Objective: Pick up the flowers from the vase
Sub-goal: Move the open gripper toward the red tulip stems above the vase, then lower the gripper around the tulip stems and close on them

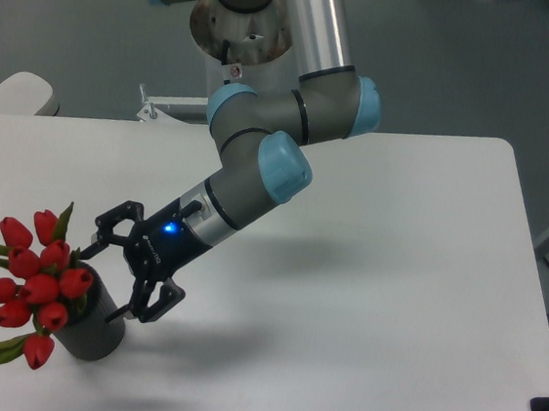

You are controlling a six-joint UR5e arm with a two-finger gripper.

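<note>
The flowers (33, 278), a bunch of red closed tulip buds with narrow green leaves, sit in the vase (95, 326) and spread wider than it, leaning out over its left side. Most of the buds cluster just above and to the left of the vase's rim, one hangs low beside its left wall, and two stand highest at the upper left. Green leaves poke out to the left of the vase at several heights.

The vase is a short dark grey cylinder that stands tilted in this view on the white worktop (395, 277), near the worktop's front left corner.

The claw (100, 280) is just to the right of the vase and above its rim. Its two black fingers are spread wide apart, released and grasping nothing. The upper finger (107, 224) reaches toward the nearest buds, close to them, while the lower finger (146, 302) hangs just beside the vase's right wall; whether either one touches cannot be told. A small blue light glows on the claw's body, right of the vase.

From the claw the arm (253, 179) rises up and to the right of the vase, grey with light blue joint caps, to its base beyond the worktop's far edge. The arm's shadow falls on the worktop to the right of the vase.
</note>
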